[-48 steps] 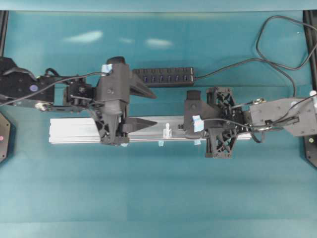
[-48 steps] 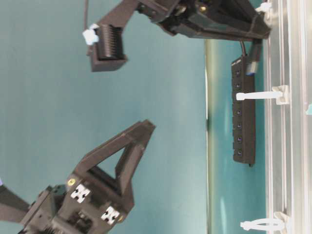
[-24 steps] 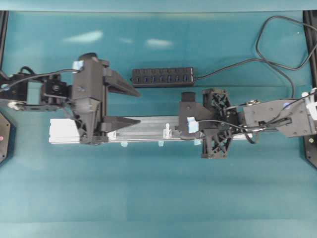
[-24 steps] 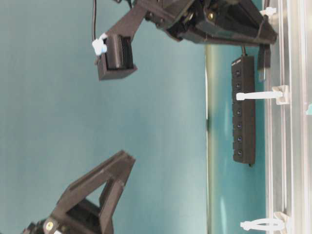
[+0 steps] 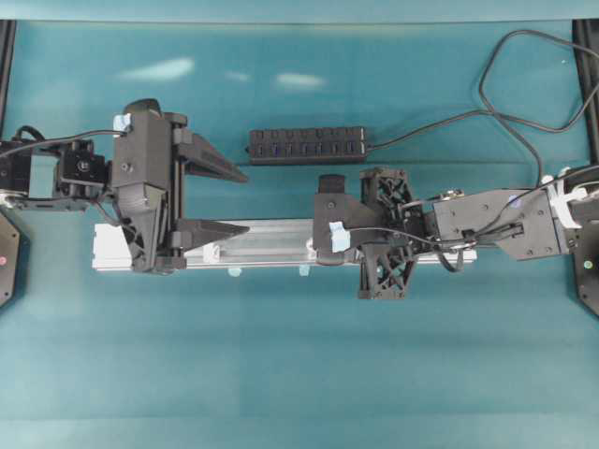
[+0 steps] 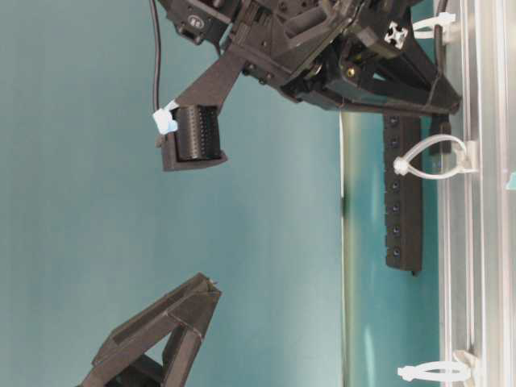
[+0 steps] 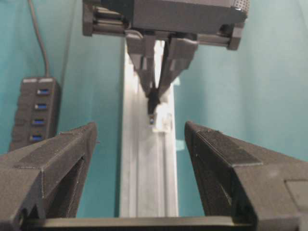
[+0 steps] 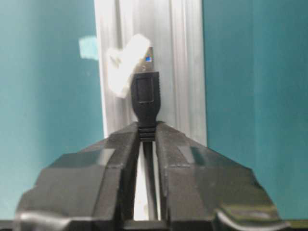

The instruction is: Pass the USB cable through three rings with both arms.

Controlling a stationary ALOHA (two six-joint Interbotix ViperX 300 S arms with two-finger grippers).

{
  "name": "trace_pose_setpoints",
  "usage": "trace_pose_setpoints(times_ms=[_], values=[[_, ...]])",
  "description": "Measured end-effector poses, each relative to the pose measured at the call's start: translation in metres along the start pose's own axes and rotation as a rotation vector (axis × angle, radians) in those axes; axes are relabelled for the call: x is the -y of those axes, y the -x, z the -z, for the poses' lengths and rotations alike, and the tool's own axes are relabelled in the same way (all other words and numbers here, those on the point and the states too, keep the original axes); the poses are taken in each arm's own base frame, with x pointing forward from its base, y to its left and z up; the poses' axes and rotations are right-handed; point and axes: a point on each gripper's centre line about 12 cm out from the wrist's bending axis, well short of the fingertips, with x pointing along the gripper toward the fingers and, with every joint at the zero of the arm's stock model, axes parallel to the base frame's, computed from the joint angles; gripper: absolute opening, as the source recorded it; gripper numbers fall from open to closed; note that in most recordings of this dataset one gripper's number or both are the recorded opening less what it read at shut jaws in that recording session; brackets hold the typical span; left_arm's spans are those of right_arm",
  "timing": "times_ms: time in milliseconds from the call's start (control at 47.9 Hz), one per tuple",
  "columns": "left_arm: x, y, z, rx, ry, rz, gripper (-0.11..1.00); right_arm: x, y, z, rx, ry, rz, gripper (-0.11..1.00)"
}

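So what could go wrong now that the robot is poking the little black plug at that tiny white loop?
The black USB plug could catch the white translucent ring's rim and bend it sideways rather than passing through. The closed right gripper pinches only the plug's ribbed tail, so a bump might twist it. The open left gripper waits apart and could miss the handover.

Teal cloth covers the whole work surface, faint creases across it. Two soft white glare patches in the upper left of the overhead frame. Black frame posts at the far left and right edges. In the table-level view the backdrop is the same flat teal, evenly lit, no shadows of note
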Motion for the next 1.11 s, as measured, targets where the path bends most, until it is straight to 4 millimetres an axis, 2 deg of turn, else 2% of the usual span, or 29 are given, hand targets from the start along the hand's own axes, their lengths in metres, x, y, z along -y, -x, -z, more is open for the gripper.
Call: trace_pose_setpoints(times_ms=[439, 1107], values=[[-0.001, 0.003, 0.002, 0.0, 0.0, -0.003, 0.79, -0.002, 0.011, 0.007, -0.007, 0.009, 0.001, -0.07], [-0.003, 0.004, 0.002, 0.002, 0.003, -0.009, 0.79, -0.013, 0.013, -0.001, 0.024, 0.096, -0.016, -0.07]])
